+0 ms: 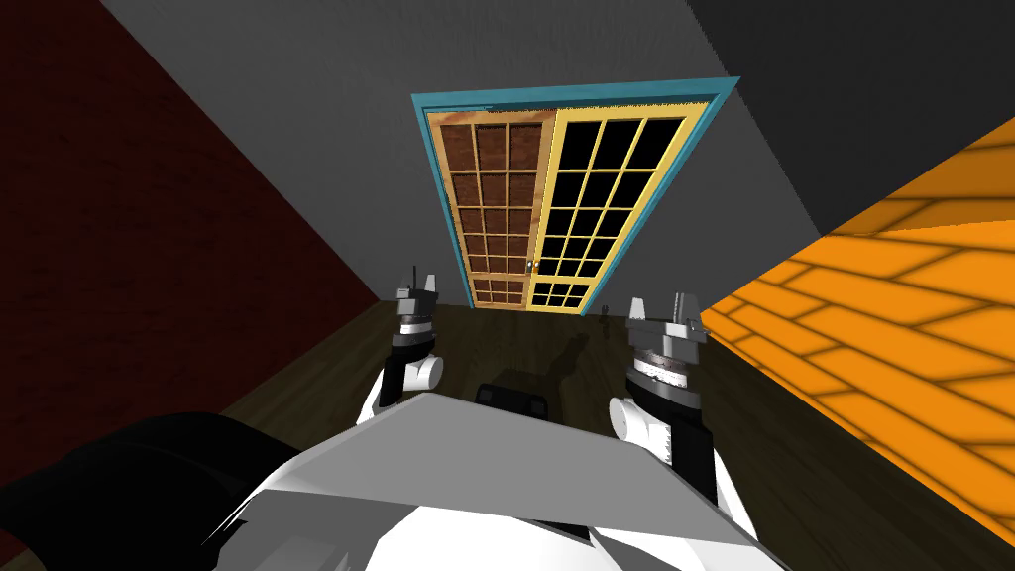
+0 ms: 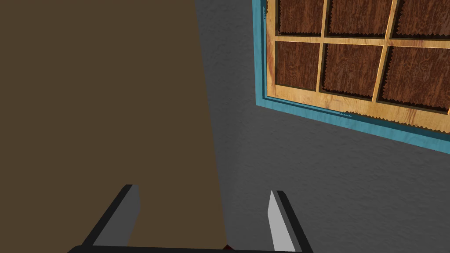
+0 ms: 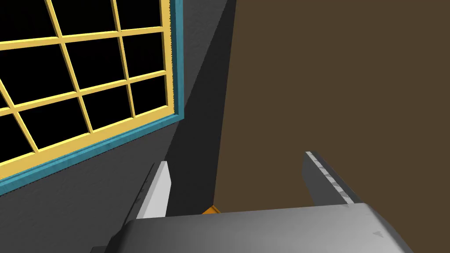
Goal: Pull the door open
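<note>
The left tool (image 1: 421, 280) and the right tool (image 1: 661, 303) are both hanging spread apart and holding nothing, well apart from the far double door (image 1: 496, 208).

Dark wooden floor (image 1: 317, 367) meets a grey wall (image 1: 327, 139), dark red wall (image 1: 119, 248) and orange planked wall (image 1: 892, 327).

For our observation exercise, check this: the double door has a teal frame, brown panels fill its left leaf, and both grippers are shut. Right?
No: the left gripper and right gripper are open, as the wrist views show. The rest stands.
</note>
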Robot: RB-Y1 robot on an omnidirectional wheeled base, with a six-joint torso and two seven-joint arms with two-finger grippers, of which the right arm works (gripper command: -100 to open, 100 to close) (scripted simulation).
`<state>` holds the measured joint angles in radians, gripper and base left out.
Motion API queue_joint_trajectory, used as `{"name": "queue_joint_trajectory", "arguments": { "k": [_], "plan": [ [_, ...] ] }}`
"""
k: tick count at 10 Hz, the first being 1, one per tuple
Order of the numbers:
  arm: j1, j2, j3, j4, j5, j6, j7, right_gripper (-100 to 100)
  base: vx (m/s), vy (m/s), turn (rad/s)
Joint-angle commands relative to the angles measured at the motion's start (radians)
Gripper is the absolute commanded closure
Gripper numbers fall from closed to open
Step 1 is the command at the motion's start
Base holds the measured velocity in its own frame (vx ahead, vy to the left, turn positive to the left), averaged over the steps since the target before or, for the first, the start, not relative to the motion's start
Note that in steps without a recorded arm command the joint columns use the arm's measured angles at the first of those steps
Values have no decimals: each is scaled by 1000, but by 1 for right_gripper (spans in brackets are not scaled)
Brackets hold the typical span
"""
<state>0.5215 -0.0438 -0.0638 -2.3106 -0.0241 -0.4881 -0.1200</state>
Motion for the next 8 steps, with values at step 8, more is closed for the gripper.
{"name": "queue_joint_trajectory", "arguments": {
  "k": [8],
  "plan": [
    [-63,-19,-51,156,81,-46,102,-100,117,15,-15]
  ]
}}
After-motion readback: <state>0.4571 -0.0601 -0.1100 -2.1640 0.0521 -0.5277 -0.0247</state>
